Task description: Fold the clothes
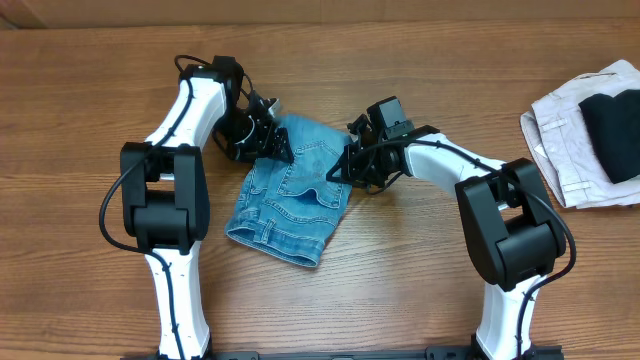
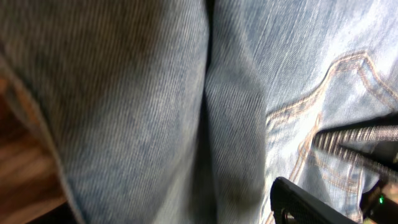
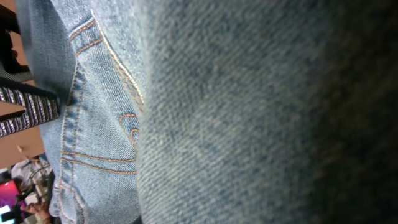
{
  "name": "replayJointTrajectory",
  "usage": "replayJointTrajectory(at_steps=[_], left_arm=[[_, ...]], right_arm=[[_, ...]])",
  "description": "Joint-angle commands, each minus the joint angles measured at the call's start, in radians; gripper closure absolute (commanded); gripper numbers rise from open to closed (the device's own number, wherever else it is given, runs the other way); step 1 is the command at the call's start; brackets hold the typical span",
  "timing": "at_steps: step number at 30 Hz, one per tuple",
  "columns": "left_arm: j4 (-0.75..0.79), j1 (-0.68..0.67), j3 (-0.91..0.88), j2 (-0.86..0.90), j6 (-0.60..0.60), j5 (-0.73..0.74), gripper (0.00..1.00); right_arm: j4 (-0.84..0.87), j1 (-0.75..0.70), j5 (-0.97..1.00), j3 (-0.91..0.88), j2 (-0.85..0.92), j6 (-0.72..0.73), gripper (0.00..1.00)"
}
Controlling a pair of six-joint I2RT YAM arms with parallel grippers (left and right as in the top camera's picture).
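Observation:
The clothes, light-blue jeans (image 1: 290, 195), lie folded into a short stack at the table's middle, with a stitched back pocket facing up. My left gripper (image 1: 275, 148) sits at the stack's upper left corner. Denim (image 2: 155, 93) fills the left wrist view, and one black finger (image 2: 298, 199) shows far to the right, so the jaws stand wide with a fold of cloth in front. My right gripper (image 1: 345, 170) is at the stack's right edge. Denim (image 3: 249, 93) pressed close to the lens fills the right wrist view and hides its fingers.
An off-white garment (image 1: 560, 140) with a black garment (image 1: 612, 130) lying on it sits at the right edge of the wooden table (image 1: 420, 290). Both arm bases stand at the front edge, one on each side of the jeans.

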Motion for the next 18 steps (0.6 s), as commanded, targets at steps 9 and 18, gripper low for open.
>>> replayJointTrajectory(at_steps=[9,18], left_arm=[[-0.099,0.082,0.243,-0.198,0.047,0.022,0.18],[-0.190,0.079,0.221,-0.232,0.052,0.004,0.22]], right_arm=[[-0.111,-0.128,0.246,0.066,-0.202,-0.170,0.96],[-0.357,-0.262,0.769,0.472,-0.380,-0.306,0.96]])
